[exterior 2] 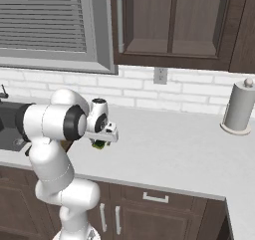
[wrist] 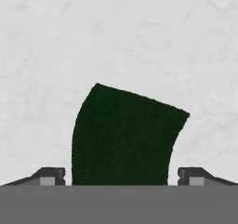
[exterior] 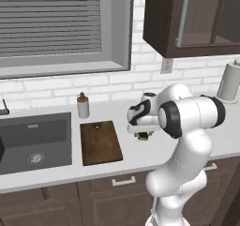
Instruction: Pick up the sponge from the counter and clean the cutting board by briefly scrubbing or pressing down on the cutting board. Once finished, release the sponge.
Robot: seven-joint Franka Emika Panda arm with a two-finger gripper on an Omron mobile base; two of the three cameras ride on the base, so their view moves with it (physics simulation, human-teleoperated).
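From the left base view, the light counter is running under a white brick wall, a blinded window and a dark upper cabinet. The cutting board is lying flat on it, just right of the dark sink, with a soap dispenser standing behind the board's far edge and a paper towel roll well off to the board's right. The gripper is hanging low, right of the board, and the arm's white elbow is just to the right of it; a sliver of the sponge is peeking out beneath, green with a yellow edge.

From the right base view, the arm is blocking the board almost wholly. The sponge is showing under the gripper, seemingly resting on the counter, though the hand is cutting off its top.

In the hand view, the sponge is lying dark green on the pale counter, its near end cut off. The fingertips are standing wide on either side of it with a gap at each side, gripping nothing.
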